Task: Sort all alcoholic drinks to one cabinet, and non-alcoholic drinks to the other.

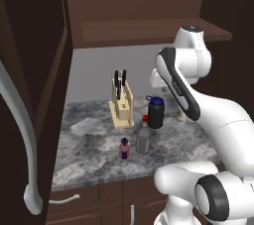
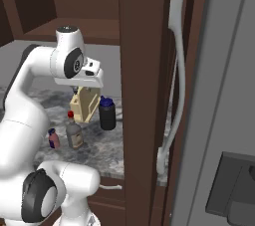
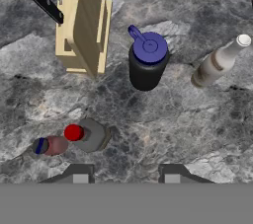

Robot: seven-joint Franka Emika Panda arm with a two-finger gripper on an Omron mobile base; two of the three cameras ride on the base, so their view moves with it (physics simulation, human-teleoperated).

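My gripper (image 3: 125, 174) hangs open high above the counter, looking down, with nothing between its fingertips. Below it stand the black bottle with a blue lid (image 3: 147, 60) (image 1: 155, 112) (image 2: 106, 114), the clear glass bottle with a red cap (image 3: 86, 134) (image 1: 144, 139) (image 2: 74, 134) and the small red bottle (image 3: 49, 145) (image 1: 124, 148) (image 2: 53, 139). The cream-white slim-necked bottle (image 3: 217, 62) stands further right, mostly hidden behind my arm in the left base view. A dark brown wall cabinet with a plank shelf (image 1: 149, 30) (image 2: 74, 28) stands open above them.
A wooden knife block (image 1: 121, 102) (image 2: 84, 103) (image 3: 84, 20) stands behind the bottles on the grey marble counter (image 1: 89, 144). Open cabinet doors with long curved grey handles flank me, one at the left (image 1: 25, 135) and one at the right (image 2: 173, 70). Drawer fronts (image 1: 74, 200) run below the counter.
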